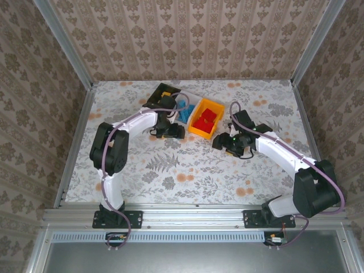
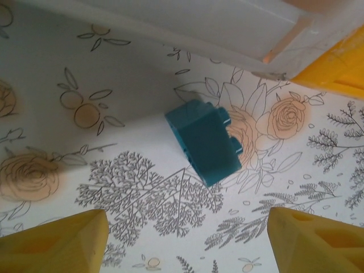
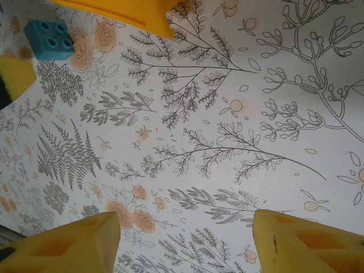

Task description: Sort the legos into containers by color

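Note:
A blue lego (image 2: 205,142) lies on its side on the flowered table, just ahead of my left gripper (image 2: 185,244), whose yellow fingers (image 2: 54,242) stand open and apart from it. This same blue lego (image 3: 49,38) sits at the top left of the right wrist view. My right gripper (image 3: 185,244) is open over bare tablecloth. From above, the containers stand in a row: a black bin (image 1: 165,92), a white bin (image 1: 193,104) holding blue legos (image 1: 183,109), and an orange-yellow bin (image 1: 196,126) holding red legos (image 1: 207,116). The left gripper (image 1: 169,132) is in front of the white bin and the right gripper (image 1: 224,142) is beside the orange-yellow one.
The white bin's wall (image 2: 187,25) and a corner of the orange-yellow bin (image 2: 335,68) stand close behind the blue lego. Wallpapered walls enclose the table (image 1: 187,170) on three sides. Open tablecloth stretches in front of both grippers.

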